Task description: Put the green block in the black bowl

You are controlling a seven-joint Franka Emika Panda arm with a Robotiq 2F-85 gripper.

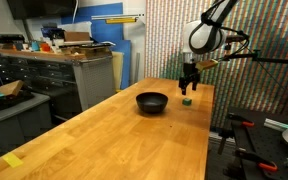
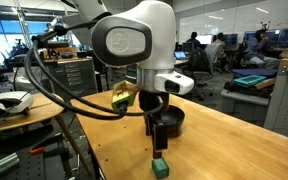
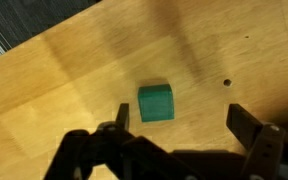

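Observation:
The green block (image 3: 156, 102) is a tiny cube lying on the wooden table. It also shows in both exterior views (image 1: 187, 100) (image 2: 160, 166). My gripper (image 3: 184, 122) hangs open just above it, with the block near one finger and nothing held; it shows in both exterior views (image 1: 190, 85) (image 2: 155, 142). The black bowl (image 1: 152, 102) sits on the table a short way from the block and looks empty. In an exterior view the bowl (image 2: 174, 118) is partly hidden behind the gripper.
The wooden table (image 1: 104, 140) is long, with its edge close to the block (image 2: 114, 165). A yellow tag (image 1: 13, 160) lies near the front corner. Cabinets and cluttered benches (image 1: 54, 65) stand beyond the table. A small dark hole (image 3: 226, 83) marks the tabletop.

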